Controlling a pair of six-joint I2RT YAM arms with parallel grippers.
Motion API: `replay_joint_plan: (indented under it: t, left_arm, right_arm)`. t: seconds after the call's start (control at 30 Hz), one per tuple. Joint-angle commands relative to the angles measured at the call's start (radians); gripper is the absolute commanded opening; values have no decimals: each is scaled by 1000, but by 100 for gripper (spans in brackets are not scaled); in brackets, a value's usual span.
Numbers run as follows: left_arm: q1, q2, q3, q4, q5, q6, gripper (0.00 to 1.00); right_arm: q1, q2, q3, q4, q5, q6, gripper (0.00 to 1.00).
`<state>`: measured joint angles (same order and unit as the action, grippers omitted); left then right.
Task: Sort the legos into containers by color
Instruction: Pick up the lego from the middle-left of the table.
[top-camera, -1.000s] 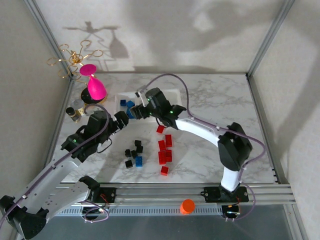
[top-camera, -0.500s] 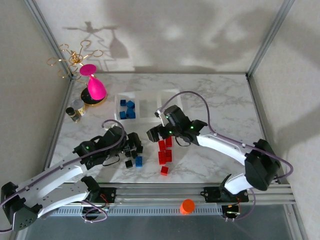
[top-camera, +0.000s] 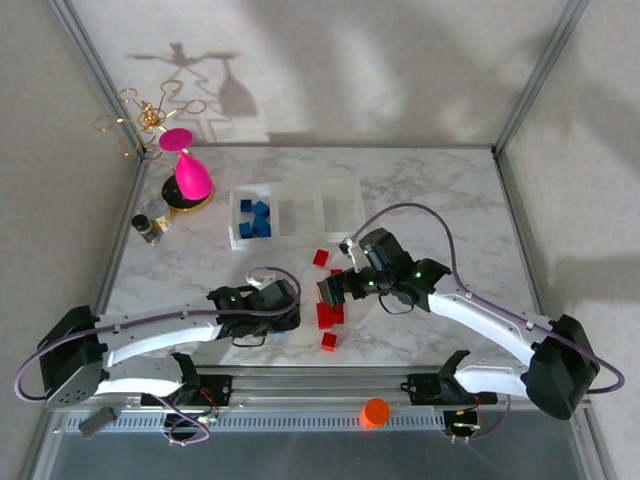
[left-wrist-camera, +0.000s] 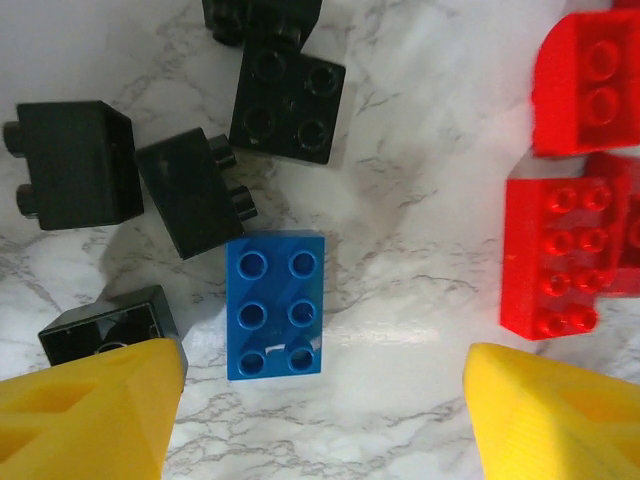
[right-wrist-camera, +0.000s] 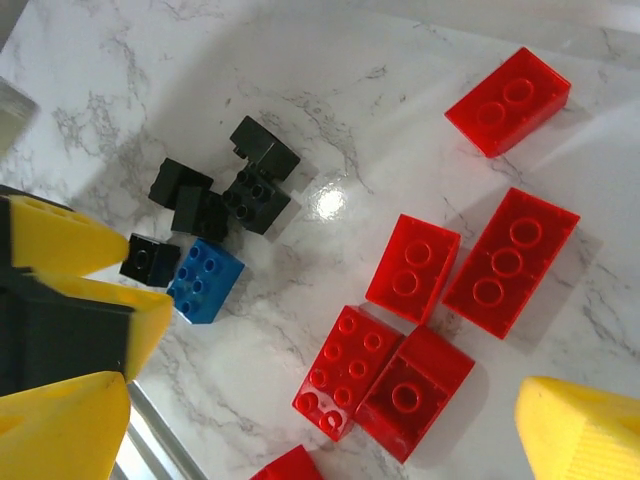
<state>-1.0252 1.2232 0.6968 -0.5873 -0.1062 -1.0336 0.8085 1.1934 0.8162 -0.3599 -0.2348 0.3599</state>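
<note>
The containers (top-camera: 298, 232) sit at the back of the marble table, with several blue legos (top-camera: 255, 218) in the left bin. My left gripper (left-wrist-camera: 320, 410) is low over the table and open. A blue lego (left-wrist-camera: 275, 305) lies just ahead of its jaws, close to the left fingertip (left-wrist-camera: 100, 400). Black legos (left-wrist-camera: 287, 95) lie beyond the blue one. My right gripper (right-wrist-camera: 322, 432) hangs open above a cluster of red legos (right-wrist-camera: 347, 372), touching none. In the top view the two grippers, left (top-camera: 275, 302) and right (top-camera: 330, 290), are side by side over the loose pile.
A pink goblet (top-camera: 188, 175), a gold wire stand (top-camera: 150, 115) and a small jar (top-camera: 150, 225) stand at the back left. An orange cap (top-camera: 375, 411) sits on the near rail. One red lego (top-camera: 320, 257) lies alone between bins and pile.
Both arms pulled back from the bins toward the near side. The left gripper came down over the black and blue legos with its jaws narrowing. The right gripper opened wide over the red ones.
</note>
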Motion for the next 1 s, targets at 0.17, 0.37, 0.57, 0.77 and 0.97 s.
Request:
replay_joint_plan:
  t: [0.17,0.37,0.57,0.77,0.97]
  left_arm:
    - [-20,125,70,17,-55,-8,69]
    - [-20,166,68,-7,-92,-17,67]
    - [-20,196,51,-2,-88,-21,66]
    - [-23,227,44,11,-74,-21,63]
    - [-25,248,31,53,-49,-13,56]
  right_arm:
    - [-20,-9,-12,4,-46,18,99]
    - [-24,-7,-23,17,-47,17,99]
    - [-31,2,-23,20,-47,25,99]
    - [-45,14,-24,30,-54,36,99]
    - [-61,25,-32,40,-64,38,99]
